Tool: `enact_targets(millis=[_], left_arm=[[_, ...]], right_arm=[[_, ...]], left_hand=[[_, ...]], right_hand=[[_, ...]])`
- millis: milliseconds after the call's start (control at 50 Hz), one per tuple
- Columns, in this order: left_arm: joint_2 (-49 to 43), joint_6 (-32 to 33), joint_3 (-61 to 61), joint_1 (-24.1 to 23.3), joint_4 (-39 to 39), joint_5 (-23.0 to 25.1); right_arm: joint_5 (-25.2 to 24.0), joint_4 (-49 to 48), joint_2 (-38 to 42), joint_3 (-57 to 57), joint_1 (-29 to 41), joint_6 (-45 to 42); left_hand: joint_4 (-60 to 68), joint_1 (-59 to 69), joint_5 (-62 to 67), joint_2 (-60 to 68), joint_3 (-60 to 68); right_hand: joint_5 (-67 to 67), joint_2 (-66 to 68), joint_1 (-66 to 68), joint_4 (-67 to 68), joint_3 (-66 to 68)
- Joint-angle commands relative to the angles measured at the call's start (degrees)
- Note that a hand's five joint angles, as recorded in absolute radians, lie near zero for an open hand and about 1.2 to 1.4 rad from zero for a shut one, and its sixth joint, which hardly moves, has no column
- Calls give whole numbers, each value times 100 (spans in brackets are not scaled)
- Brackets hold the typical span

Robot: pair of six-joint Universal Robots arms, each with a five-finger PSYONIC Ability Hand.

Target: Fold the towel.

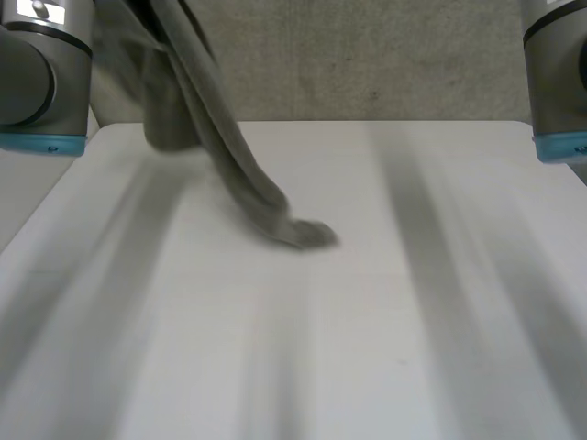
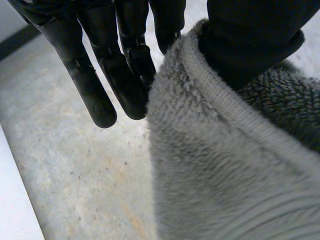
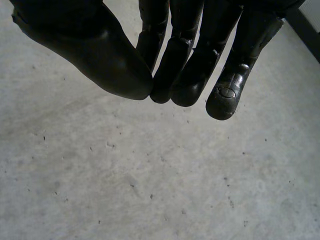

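Note:
A grey towel [image 1: 229, 147] hangs in a long bunched strip from above the table's far left, and its lower end rests on the white table [image 1: 367, 321] near the middle. In the left wrist view, my left hand [image 2: 120, 75] pinches the towel [image 2: 215, 165] at its hemmed edge between thumb and fingers. My right hand [image 3: 185, 60] has its fingers drawn together against the thumb, with nothing between them, over a bare grey surface.
My left arm [image 1: 41, 82] stands at the far left corner of the table and my right arm [image 1: 555, 82] at the far right. A grey concrete wall [image 1: 385, 64] runs behind the table's far edge.

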Motion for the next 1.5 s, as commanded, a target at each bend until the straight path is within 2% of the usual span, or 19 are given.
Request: enact_targets(millis=[20,160,200,220,240,320,360,420,460,480,520,580,680,860,940,1060,1240,1360,1500], left_arm=[[327,-471,-1205,-1,186,78],[450,-436,-2165,-54,168,219],[547,-436,-2385,-62,168,254],[634,-427,-2603,-62,168,272],[722,-419,-2805,-54,168,272],[899,-392,-3132,-54,168,281],[1143,-244,-3359,-45,151,272],[1277,-102,-3440,-45,115,272],[1626,204,-3527,-36,-24,281],[1628,206,-3528,-36,-25,281],[2004,389,-3545,-62,-235,289],[2243,399,-3554,-80,-333,333],[3182,390,-3781,-177,-579,886],[3737,381,-4099,-194,-649,1019],[3913,381,-4073,-194,-763,1002],[4010,373,-3941,-194,-904,931],[4107,373,-3949,-282,-1106,870],[4019,373,-3950,-309,-1097,870],[3746,381,-3870,-212,-1089,887]], right_arm=[[-214,1015,-105,617,29,152],[-231,1544,9,1137,-15,777],[-301,1859,26,1495,-50,1136],[-302,1860,27,1497,-50,1138],[-397,2008,61,1671,-59,1346],[-662,2247,158,1866,-94,1858],[-1082,2544,211,1901,-199,2435],[-1374,2731,220,1875,-296,2702],[-1943,3028,211,1761,-498,3209],[-1945,3029,211,1761,-498,3212],[-2365,3161,211,1533,-586,3745],[-2534,3188,211,1418,-595,4029],[-3025,3179,237,1067,-604,4784],[-3079,3021,721,838,-367,5620],[-2983,2653,1211,733,221,6181],[-2789,2379,1731,636,774,6358],[-2807,2256,2180,434,1294,6341],[-3079,2335,2523,275,1672,6332],[-3956,2606,2575,302,1769,6323]], left_hand=[[1023,1160,1094,1027,1034],[1023,1160,1094,1027,1034],[1023,1160,1094,1027,1034],[1023,1160,1094,1027,1034],[1023,1160,1094,1027,1034],[1023,1160,1094,1027,1034],[1023,1160,1094,1027,1034],[1023,1160,1094,1027,1034],[1023,1160,1094,1027,1034],[1023,1160,1094,1027,1034],[1023,1160,1094,1027,1034],[1023,1160,1094,1027,1034],[1023,1160,1094,1027,1034],[1023,1160,1094,1027,1034],[1023,1160,1094,1027,1034],[1023,1160,1094,1027,1034],[1023,1160,1094,1027,1034],[1023,1160,1094,1027,1034],[1023,1160,1094,1027,1034]], right_hand=[[175,420,299,400,354],[175,420,299,400,354],[-3197,-2952,-3073,-2972,-3018],[-3217,-2972,-3092,-2992,-3038],[-4666,-4421,-4541,-4441,-4487],[-5774,-5529,-5649,-5549,-5595],[-6092,-5847,-5968,-5868,-5913],[-6110,-5865,-5986,-5886,-5931],[-6227,-5983,-6103,-6003,-6048],[-6228,-5983,-6104,-6003,-6049],[-6328,-6084,-6204,-6104,-6150],[-6362,-6118,-6238,-6138,-6184],[-6379,-6135,-6255,-6155,-6201],[-6127,-5882,-6003,-5902,-5948],[-5943,-5698,-5819,-5718,-5764],[-5086,-4842,-4962,-4862,-4908],[-4949,-4705,-4825,-4725,-4771],[-4832,-4587,-4707,-4607,-4653],[-4932,-4687,-4808,-4707,-4753]])
